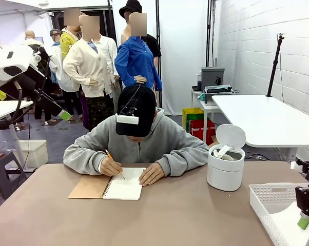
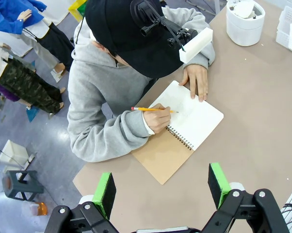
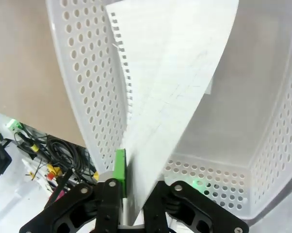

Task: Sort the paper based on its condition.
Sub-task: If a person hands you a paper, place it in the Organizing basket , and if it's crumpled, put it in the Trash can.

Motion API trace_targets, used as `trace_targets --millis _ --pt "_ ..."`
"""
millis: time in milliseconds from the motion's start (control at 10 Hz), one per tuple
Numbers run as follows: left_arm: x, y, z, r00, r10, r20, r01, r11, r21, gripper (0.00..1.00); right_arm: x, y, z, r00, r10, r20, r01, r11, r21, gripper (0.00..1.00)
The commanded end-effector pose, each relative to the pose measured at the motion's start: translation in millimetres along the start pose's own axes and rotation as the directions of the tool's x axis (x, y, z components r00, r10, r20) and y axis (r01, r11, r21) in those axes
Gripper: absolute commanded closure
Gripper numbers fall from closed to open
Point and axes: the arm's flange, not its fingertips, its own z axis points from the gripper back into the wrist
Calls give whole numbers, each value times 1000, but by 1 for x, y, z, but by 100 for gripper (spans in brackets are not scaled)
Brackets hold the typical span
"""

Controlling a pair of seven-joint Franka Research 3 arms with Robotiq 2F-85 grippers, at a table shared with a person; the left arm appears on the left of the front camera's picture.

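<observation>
R gripper [image 3: 134,171] jaws are clamping the lower edge of a curled white paper sheet [image 3: 175,87] with a ragged spiral-hole edge, its long axis running straight out from the jaws into the white perforated plastic basket [image 3: 88,73]. L gripper [image 2: 161,187] jaws are standing apart over the brown worktop [image 2: 252,121], well away from the sheet.

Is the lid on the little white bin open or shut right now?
Open. The round lid stands tipped up at the back of the white bin, and crumpled paper shows inside.
</observation>
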Motion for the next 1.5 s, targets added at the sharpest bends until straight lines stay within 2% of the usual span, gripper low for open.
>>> trace_targets --millis 0,200,300,500,700,900,1200,1300,1400 --pt "-1 1 0 1000 2 1 -2 1000 1 0 -86 -3 -76 999 -44 -2 43 998 -54 54" --pt "-1 1 0 1000 2 1 -2 1000 1 0 -86 -6 -61 994 -89 -58 82 990 -116 15" --pt "-1 1 0 1000 2 1 -2 1000 1 0 -87 -7 -54 991 -104 -83 91 985 -147 0" --pt "-1 1 0 1000 2 1 -2 1000 1 0 -87 -6 -40 988 -104 -117 81 978 -192 0" --pt "-1 1 0 1000 2 1 -2 1000 1 0 -88 0 -24 991 -79 -109 52 973 -226 0" --pt "-1 1 0 1000 2 1 -2 1000 1 0 -89 18 -3 998 7 -67 -23 972 -232 0" --pt "-1 1 0 1000 2 1 -2 1000 1 0 -84 47 17 987 151 -52 -158 961 -227 0" --pt "-1 1 0 1000 2 1 -2 1000 1 0 -63 35 45 997 50 -57 -62 970 -237 0" --pt "-1 1 0 1000 2 1 -2 1000 1 0 -63 35 45 997 50 -57 -62 970 -237 0"
